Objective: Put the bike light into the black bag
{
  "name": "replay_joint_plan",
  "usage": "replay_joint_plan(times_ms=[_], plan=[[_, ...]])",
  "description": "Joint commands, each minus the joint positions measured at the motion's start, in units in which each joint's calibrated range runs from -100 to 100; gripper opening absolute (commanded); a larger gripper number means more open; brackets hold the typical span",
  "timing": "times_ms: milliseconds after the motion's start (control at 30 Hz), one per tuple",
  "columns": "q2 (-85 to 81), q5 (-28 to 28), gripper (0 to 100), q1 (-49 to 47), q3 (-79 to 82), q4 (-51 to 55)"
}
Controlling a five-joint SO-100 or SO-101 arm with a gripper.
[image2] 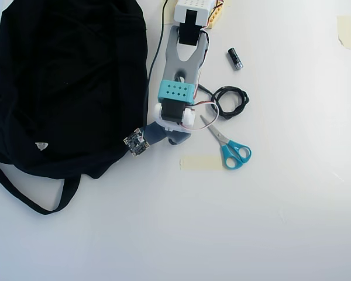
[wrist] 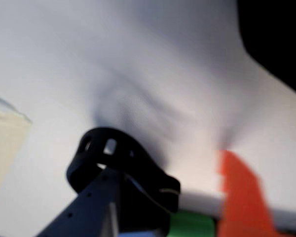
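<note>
In the wrist view the bike light (wrist: 119, 159), a small black rubbery blob with a loop strap, sits against my dark finger (wrist: 89, 207), with the orange finger (wrist: 239, 192) to its right. My gripper (wrist: 170, 170) is closing on it on the white table. The black bag (wrist: 276, 34) fills the top right corner. In the overhead view the black bag (image2: 64, 82) lies at the left, with its strap (image2: 23, 196) and white tag (image2: 41, 146). My gripper (image2: 164, 136) is just right of the bag's lower right edge. The arm hides the light there.
In the overhead view, blue-handled scissors (image2: 228, 146), a coiled black cable (image2: 229, 100) and a small black cylinder (image2: 235, 58) lie right of the arm. A tape strip (image2: 200, 162) lies below the gripper and another (image2: 344, 29) at top right.
</note>
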Motion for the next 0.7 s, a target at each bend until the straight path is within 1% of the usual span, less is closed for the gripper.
replay_joint_plan(times_ms=[0,33,433,533,667], plan=[[0.0,-0.1,3,-1.1,-0.3,1.0],[0.0,-0.1,2,-1.1,-0.3,1.0],[-1.3,-0.1,2,-1.7,-0.9,2.0],[-1.3,-0.1,2,-2.2,-4.7,5.5],[-1.3,0.1,2,-2.6,-9.7,6.0]])
